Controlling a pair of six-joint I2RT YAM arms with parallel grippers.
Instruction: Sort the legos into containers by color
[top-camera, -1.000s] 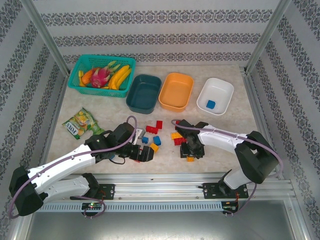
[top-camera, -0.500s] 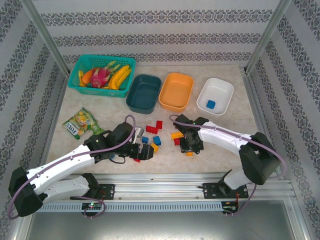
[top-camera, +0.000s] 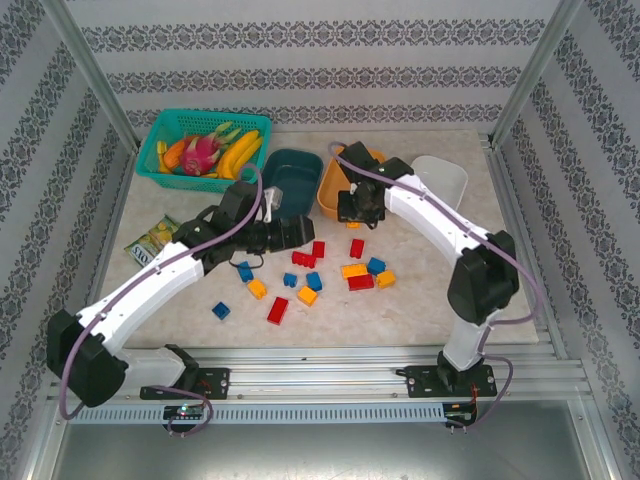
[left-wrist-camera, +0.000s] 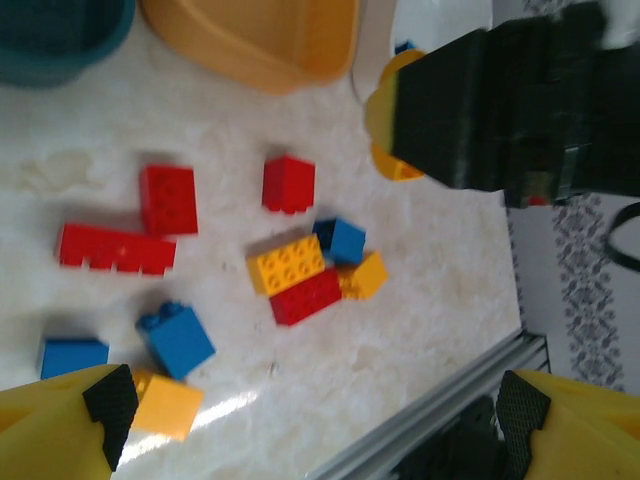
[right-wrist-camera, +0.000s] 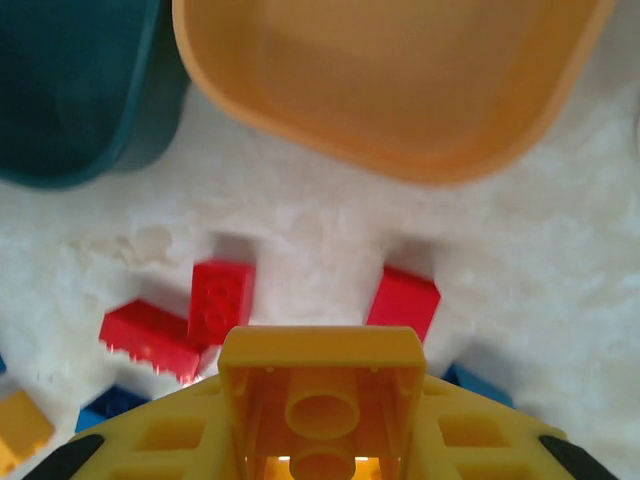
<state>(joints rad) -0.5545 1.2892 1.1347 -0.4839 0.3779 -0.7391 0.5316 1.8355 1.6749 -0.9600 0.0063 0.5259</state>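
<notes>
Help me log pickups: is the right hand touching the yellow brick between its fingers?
Touching. Right wrist view: the yellow brick sits between the right hand's fingers, no gap either side.

Lab cell: aluminium frame (top-camera: 95, 78), patterned backdrop (top-camera: 320, 40)

Left claw (top-camera: 298, 232) gapes wide while right claw (top-camera: 352, 208) is clamped tight.

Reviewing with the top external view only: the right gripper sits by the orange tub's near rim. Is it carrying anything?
Observer: Yes. In the right wrist view, the right gripper is shut on a yellow brick, with the brick's hollow underside facing the camera.
Operator: And the left one?
Observer: In the left wrist view, the left gripper is open with nothing between its fingers. It hangs over the loose legos.
</notes>
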